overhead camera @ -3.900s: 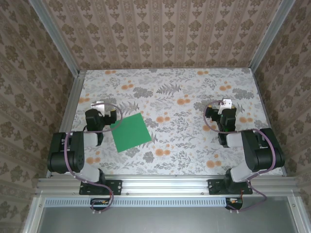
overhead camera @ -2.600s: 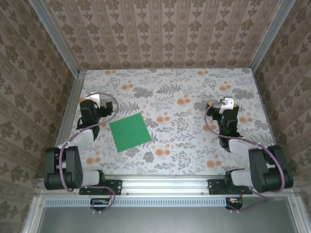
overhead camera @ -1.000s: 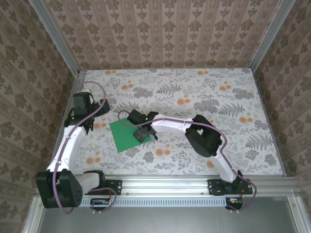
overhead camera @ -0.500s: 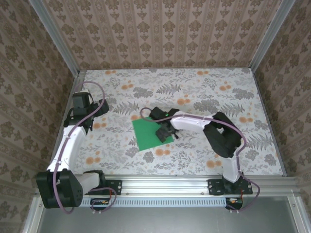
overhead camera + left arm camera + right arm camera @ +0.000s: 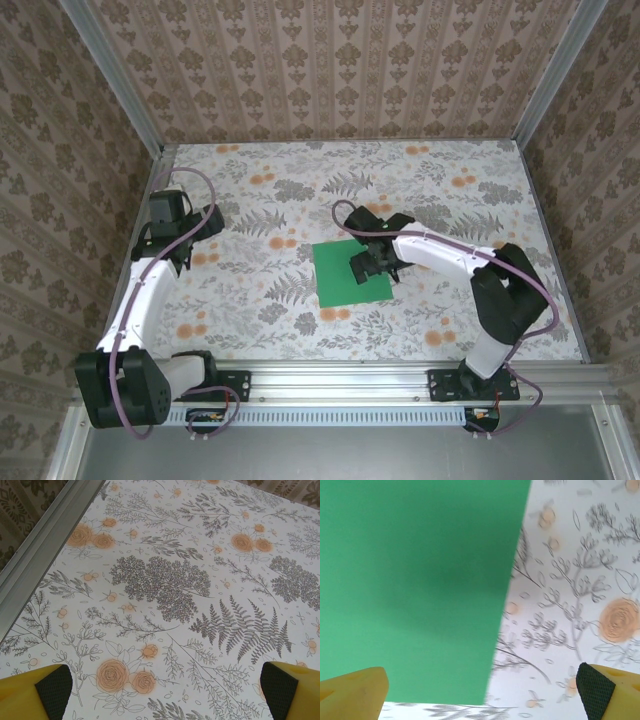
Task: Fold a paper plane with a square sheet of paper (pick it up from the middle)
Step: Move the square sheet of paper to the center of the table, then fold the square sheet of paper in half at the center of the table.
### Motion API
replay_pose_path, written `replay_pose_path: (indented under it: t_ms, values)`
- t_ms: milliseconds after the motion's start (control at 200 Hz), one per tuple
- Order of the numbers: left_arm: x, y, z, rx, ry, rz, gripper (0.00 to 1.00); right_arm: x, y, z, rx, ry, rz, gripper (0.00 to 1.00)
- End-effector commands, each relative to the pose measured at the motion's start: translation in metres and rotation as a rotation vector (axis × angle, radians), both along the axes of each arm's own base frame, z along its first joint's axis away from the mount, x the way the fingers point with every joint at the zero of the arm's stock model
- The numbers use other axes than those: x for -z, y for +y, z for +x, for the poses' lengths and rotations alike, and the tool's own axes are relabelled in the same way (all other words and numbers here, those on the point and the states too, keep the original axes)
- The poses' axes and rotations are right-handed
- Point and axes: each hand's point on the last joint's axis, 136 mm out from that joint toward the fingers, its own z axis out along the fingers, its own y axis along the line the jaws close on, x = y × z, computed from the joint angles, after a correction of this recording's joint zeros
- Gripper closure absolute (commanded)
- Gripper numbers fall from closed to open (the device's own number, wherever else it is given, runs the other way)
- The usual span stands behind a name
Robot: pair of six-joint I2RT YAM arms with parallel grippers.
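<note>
Folding is not beginning yet: green sheet [image 5: 340, 278] is lying flat, uncreased, mid-table [image 5: 450, 170]; right claw [image 5: 369, 266] is spreading wide at its right edge, left claw [image 5: 165, 692] gaping wide, far left.

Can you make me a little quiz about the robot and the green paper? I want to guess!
1. True or false: the green paper is folded into a plane.
2. Fill in the blank: the left gripper and the right gripper both have jaws that are ____.
3. Which gripper is over the paper? A) left gripper B) right gripper C) both

Key: 1. False, it lies as a flat square sheet. 2. Open. 3. B.
</note>
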Motion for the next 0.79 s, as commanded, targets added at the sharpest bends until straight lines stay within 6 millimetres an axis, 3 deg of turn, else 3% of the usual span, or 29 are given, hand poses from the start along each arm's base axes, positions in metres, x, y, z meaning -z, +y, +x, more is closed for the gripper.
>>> replay_pose_path:
  t_ms: [0,200,470,790]
  values:
    - [-0.006,-0.005,0.004,0.012,-0.004,-0.040,0.00,-0.005,0.037,0.003,0.052,-0.003,0.146,0.00]
    - [0.000,-0.012,0.008,0.048,0.019,-0.064,0.00,0.022,0.046,0.011,0.121,0.047,0.109,0.00]
    - [0.006,-0.016,0.010,0.067,0.038,-0.074,0.00,0.036,0.066,0.031,0.201,0.055,0.134,0.00]
    - [0.013,-0.017,0.012,0.072,0.054,-0.079,0.00,0.053,0.062,0.033,0.213,0.073,0.073,0.00]
